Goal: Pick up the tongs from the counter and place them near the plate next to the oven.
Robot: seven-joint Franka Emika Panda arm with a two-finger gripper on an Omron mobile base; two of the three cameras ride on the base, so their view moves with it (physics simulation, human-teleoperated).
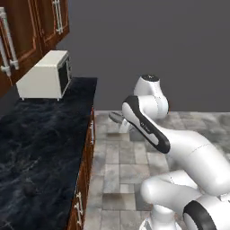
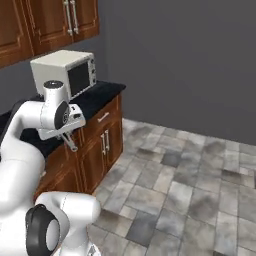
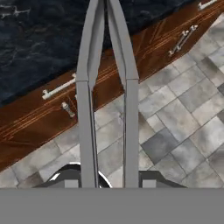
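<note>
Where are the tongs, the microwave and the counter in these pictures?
tongs (image 3: 87, 131): hand view, on the left arm, midway along.
microwave (image 2: 55, 67): right base view, on its white side panel.
counter (image 1: 40, 148): left base view, on bare black marble.

Smooth matt grey metal tongs (image 3: 107, 87). Glossy black marble-look counter (image 1: 40, 143) with faint white veins. Polished brown wood cabinets (image 2: 102, 145) with metal handles. Matt grey stone floor tiles (image 2: 190, 185). Cream-white microwave (image 1: 47, 74).

no readable text, labels or signs
</note>
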